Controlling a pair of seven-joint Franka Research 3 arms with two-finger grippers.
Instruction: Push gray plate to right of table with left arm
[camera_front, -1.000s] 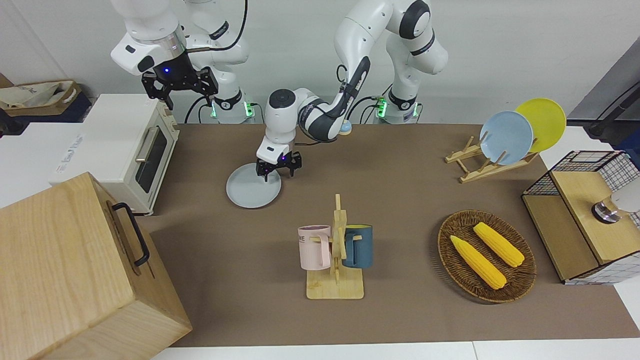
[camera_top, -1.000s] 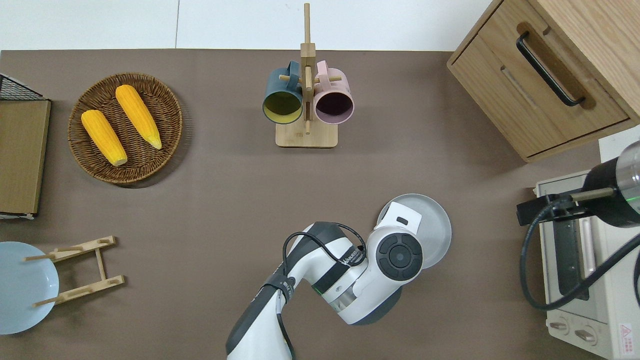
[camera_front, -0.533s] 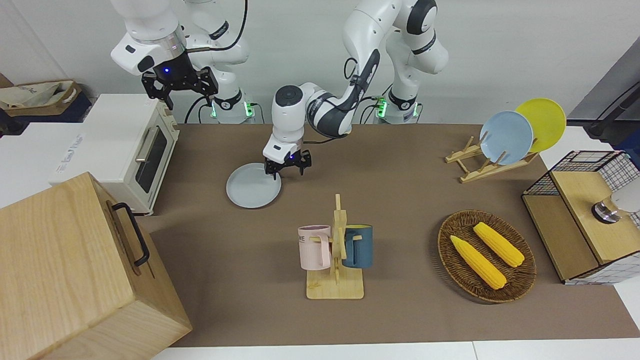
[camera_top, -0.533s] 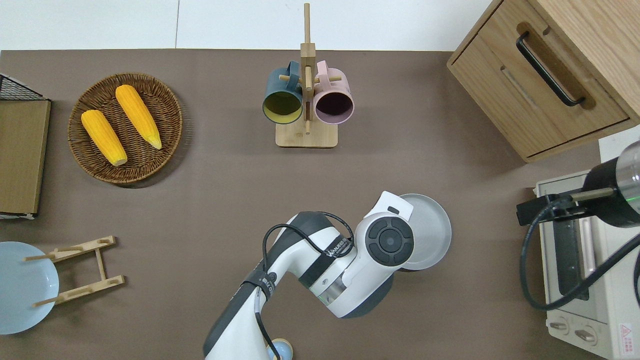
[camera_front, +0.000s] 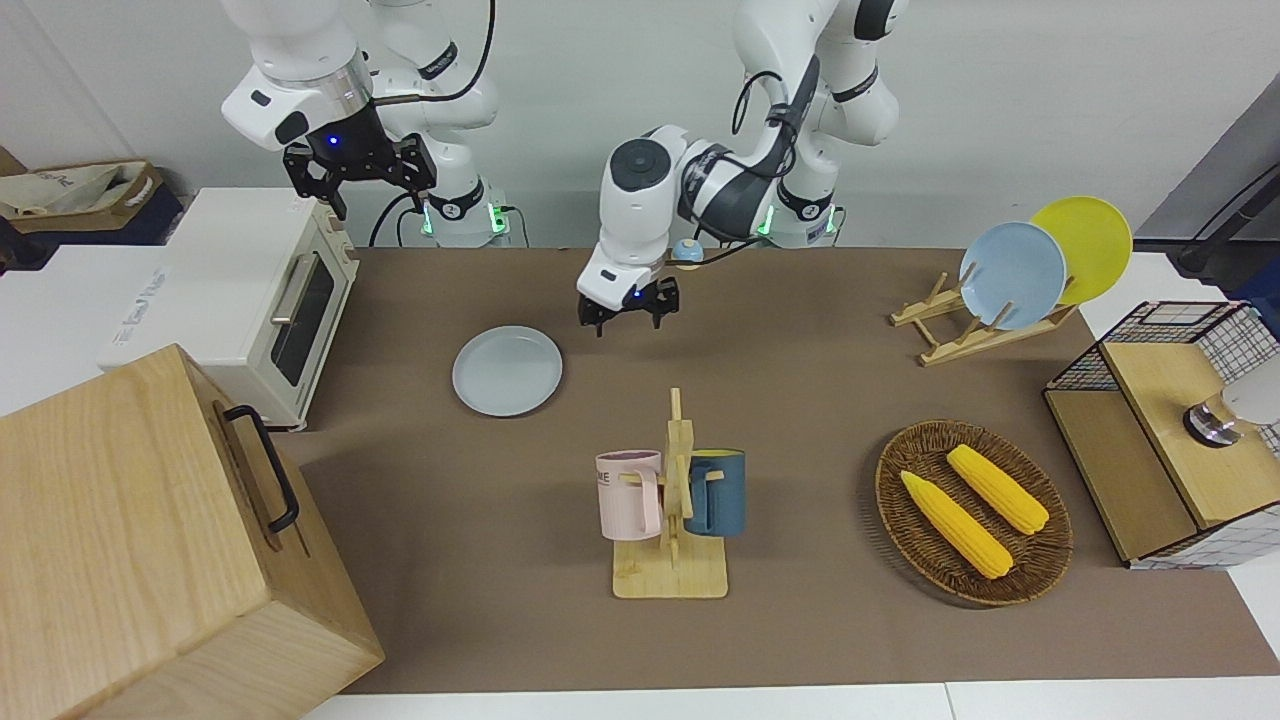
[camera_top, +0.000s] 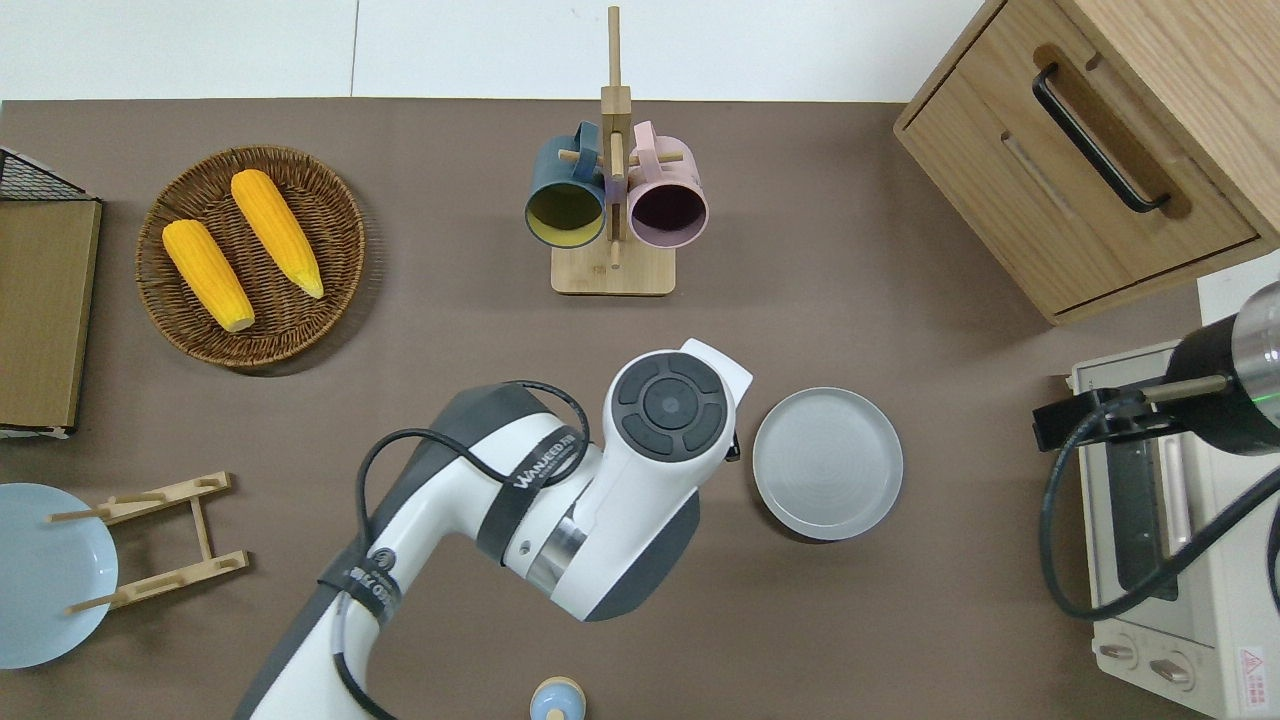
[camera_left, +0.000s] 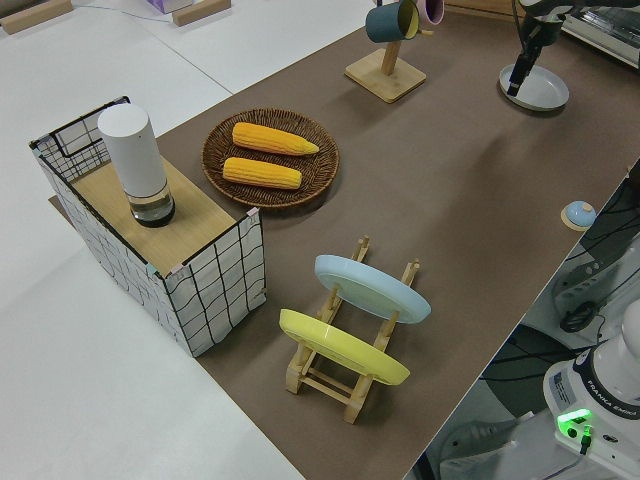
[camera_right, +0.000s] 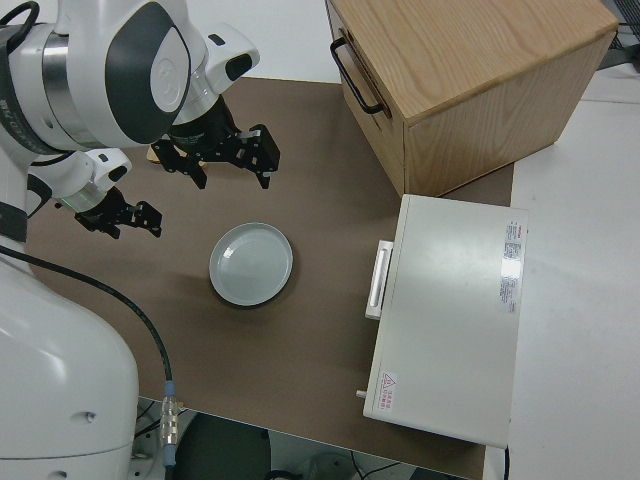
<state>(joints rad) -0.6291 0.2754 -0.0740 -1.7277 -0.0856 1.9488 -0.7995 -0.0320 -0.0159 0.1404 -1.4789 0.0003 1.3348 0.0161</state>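
Toward the right arm's end of the table (camera_front: 800, 400), your gray plate (camera_front: 507, 370) lies flat on the brown covering, about level with the toaster oven (camera_front: 250, 300) and apart from it, with bare covering between plate and oven door. Your left gripper (camera_front: 628, 312) hangs in the air just beside the plate on the side away from the oven, touching nothing, its fingers spread wide apart and holding nothing. The push looks finished or nearly so, judging from where the plate lies. If you bring the gripper down again, watch the low raised rim: fingers landing on it instead of beside it could tip the plate or skid over it. Push further toward the oven and the plate could knock the oven's door or handle, or ride up against its base. Farther from the robots than the plate stands the mug rack (camera_front: 670, 520) with a pink mug (camera_front: 630, 493) and a blue mug (camera_front: 716, 492); a wide swing of the elbow on the way out could clip its upright post. Your right arm is parked, its gripper (camera_front: 358, 172) fingers spread apart and empty.
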